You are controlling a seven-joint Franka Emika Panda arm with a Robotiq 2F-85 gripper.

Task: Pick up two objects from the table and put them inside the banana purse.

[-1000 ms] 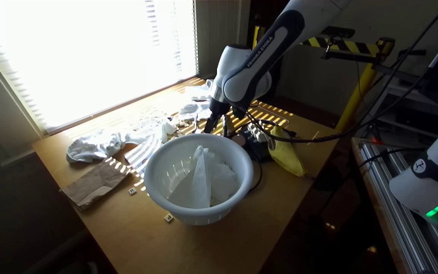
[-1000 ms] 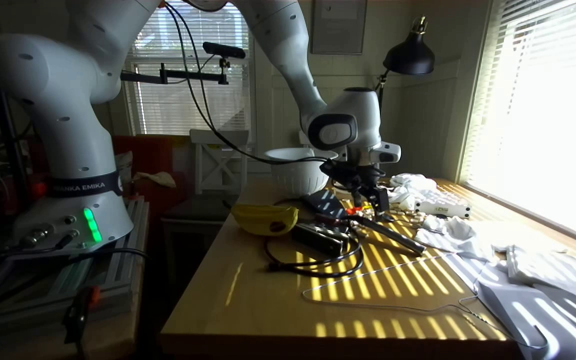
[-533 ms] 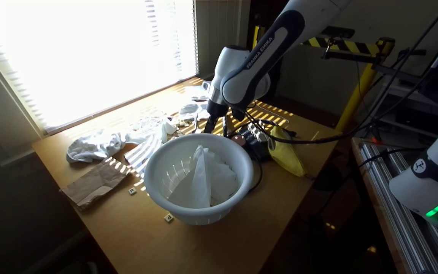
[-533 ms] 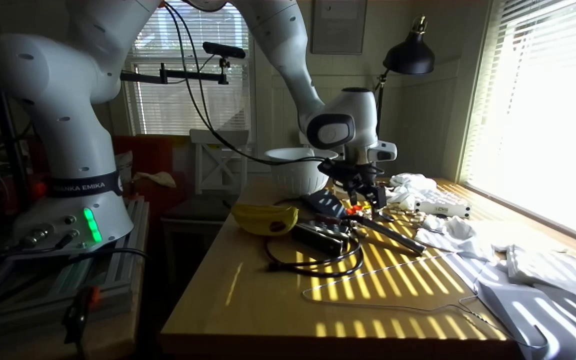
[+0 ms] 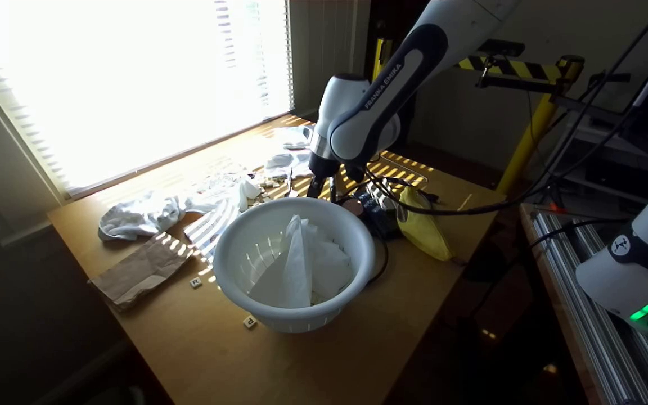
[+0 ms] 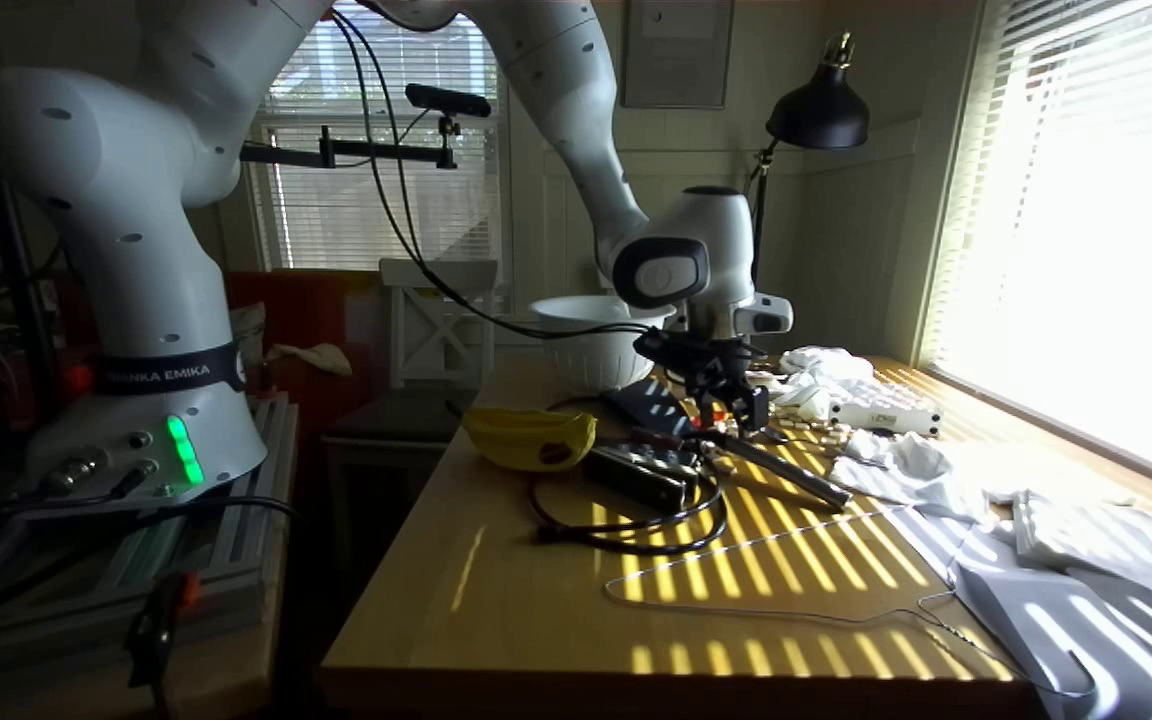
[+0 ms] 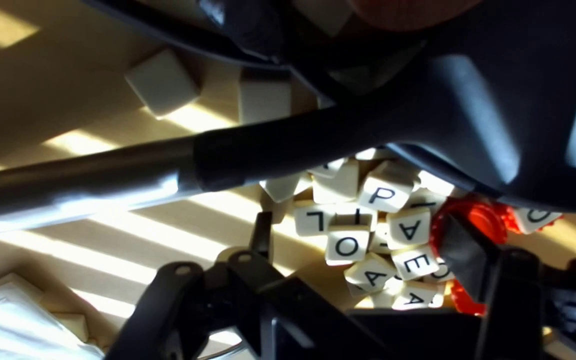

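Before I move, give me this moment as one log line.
hand: open, over tiles | holding: nothing seen | purse: on table, inside hidden

Wooden table (image 5: 324, 365), bearing: pale slotted bowl (image 5: 301, 323), upright, white sheets (image 5: 298, 270) inside; yellow banana purse (image 5: 424, 230), beyond bowl at right; flattened brown bag (image 5: 141, 270); two letter tiles (image 5: 195, 283), apart; crumpled white cloth (image 5: 138, 216). Gripper (image 5: 323, 192), behind bowl, lower end apparently hidden by it.
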